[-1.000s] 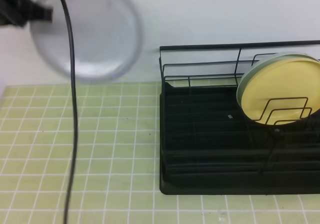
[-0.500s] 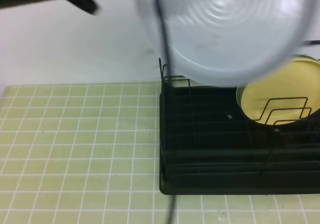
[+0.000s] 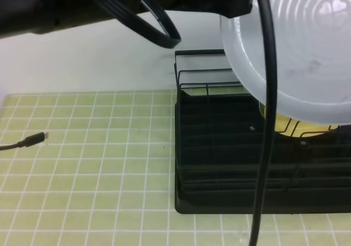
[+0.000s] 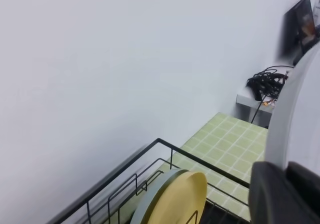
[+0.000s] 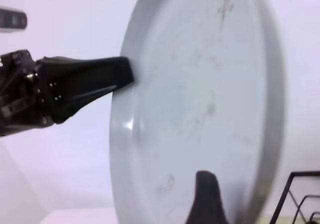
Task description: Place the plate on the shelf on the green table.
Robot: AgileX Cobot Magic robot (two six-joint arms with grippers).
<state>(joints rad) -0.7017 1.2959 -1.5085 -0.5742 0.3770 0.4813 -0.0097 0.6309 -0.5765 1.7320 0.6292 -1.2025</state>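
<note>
While the left fingers pinch the rim of the pale grey-blue plate, it hangs on edge above the black wire dish rack.
One right finger shows in front of the plate's lower face; its mate is hidden, so their spread is unclear. Half a second ago the plate sat further left. It now covers nearly all of the yellow plate, and a cable end juts into view in front of the green table.
</note>
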